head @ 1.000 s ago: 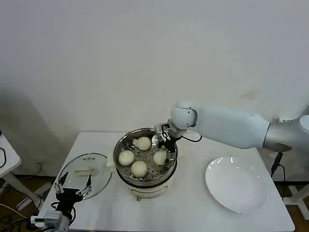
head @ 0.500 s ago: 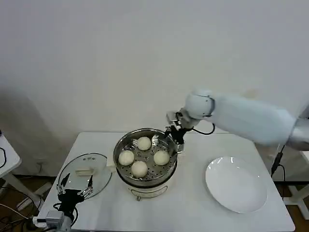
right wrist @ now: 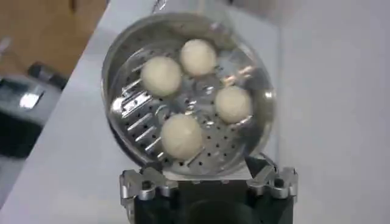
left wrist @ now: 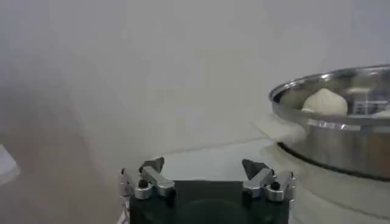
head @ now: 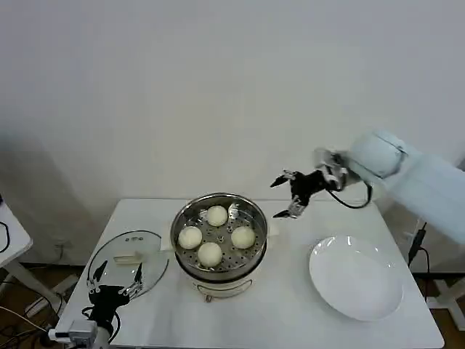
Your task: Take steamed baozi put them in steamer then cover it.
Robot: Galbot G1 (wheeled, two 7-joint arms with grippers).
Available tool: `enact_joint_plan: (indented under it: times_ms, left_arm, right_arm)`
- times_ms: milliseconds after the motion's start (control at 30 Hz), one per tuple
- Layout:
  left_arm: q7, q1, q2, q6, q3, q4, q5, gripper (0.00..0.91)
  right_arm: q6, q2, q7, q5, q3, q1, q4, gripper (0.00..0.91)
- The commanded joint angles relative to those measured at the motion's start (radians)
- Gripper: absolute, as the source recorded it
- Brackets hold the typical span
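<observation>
On the white table [head: 290, 305], my right pincer [head: 287, 195] hung spread apart, empty, beside the shiny steel steamer [head: 219, 236] holding four cream-white round baozi [head: 210, 252]; my left pincer [head: 114, 280], also apart, waited at the clear glass lid [head: 129, 263].

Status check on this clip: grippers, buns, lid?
Right gripper open, beside the shiny steel steamer. Left gripper open by clear glass lid on table. Four cream-white buns in tray.
</observation>
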Motion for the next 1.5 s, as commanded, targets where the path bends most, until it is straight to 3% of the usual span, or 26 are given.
enact_joint_plan:
  times_ms: [33, 100, 267, 500, 533, 567, 600, 633, 667, 967, 1167, 1333, 1500]
  left_arm:
    - [-0.003, 0.012, -0.009, 0.0, 0.01, -0.021, 0.001, 0.907]
    - [-0.005, 0.019, -0.009, -0.001, 0.014, -0.031, 0.001, 0.907]
    - [-0.005, 0.028, -0.007, -0.002, -0.003, -0.037, 0.0, 0.907]
    - [-0.004, 0.028, -0.006, -0.002, -0.002, -0.017, 0.005, 0.907]
    - [-0.006, 0.03, -0.007, -0.003, 0.003, -0.015, 0.008, 0.907]
    - [-0.006, 0.031, -0.005, -0.004, 0.004, -0.014, 0.01, 0.907]
    - [-0.006, 0.032, -0.002, -0.005, 0.005, -0.014, 0.01, 0.907]
    - [-0.007, 0.033, 0.004, -0.006, 0.006, -0.014, 0.01, 0.907]
    - [-0.005, 0.033, 0.009, -0.006, 0.005, -0.013, 0.01, 0.907]
    - [-0.027, 0.05, 0.026, -0.023, 0.018, 0.012, 0.108, 0.907]
    - [-0.057, 0.055, 0.054, -0.034, 0.024, 0.025, 0.196, 0.907]
    - [-0.143, 0.032, 0.094, -0.141, 0.035, 0.092, 0.528, 0.907]
    - [-0.243, -0.013, 0.187, -0.233, 0.051, 0.217, 0.834, 0.907]
  right_arm:
    - [0.075, -0.143, 0.266, 0.05, 0.694, -0.667, 0.129, 0.907]
    - [0.065, -0.099, 0.291, 0.044, 0.886, -0.804, 0.142, 0.907]
    - [0.115, 0.019, 0.358, 0.011, 1.167, -1.13, 0.18, 0.907]
    - [0.146, 0.237, 0.471, -0.002, 1.408, -1.401, 0.295, 0.907]
    - [0.156, 0.294, 0.531, -0.021, 1.433, -1.459, 0.313, 0.907]
    - [0.168, 0.322, 0.58, -0.045, 1.438, -1.498, 0.317, 0.907]
    - [0.171, 0.338, 0.588, -0.068, 1.44, -1.513, 0.317, 0.907]
    - [0.189, 0.36, 0.629, -0.084, 1.441, -1.525, 0.318, 0.907]
    - [0.212, 0.429, 0.66, -0.1, 1.453, -1.566, 0.323, 0.907]
    - [0.306, 0.726, 0.708, -0.135, 1.448, -1.782, 0.323, 0.907]
    - [0.351, 0.751, 0.708, -0.169, 1.403, -1.81, 0.287, 0.907]
    - [0.354, 0.773, 0.718, -0.169, 1.404, -1.802, 0.29, 0.907]
    - [0.35, 0.755, 0.725, -0.178, 1.407, -1.789, 0.286, 0.907]
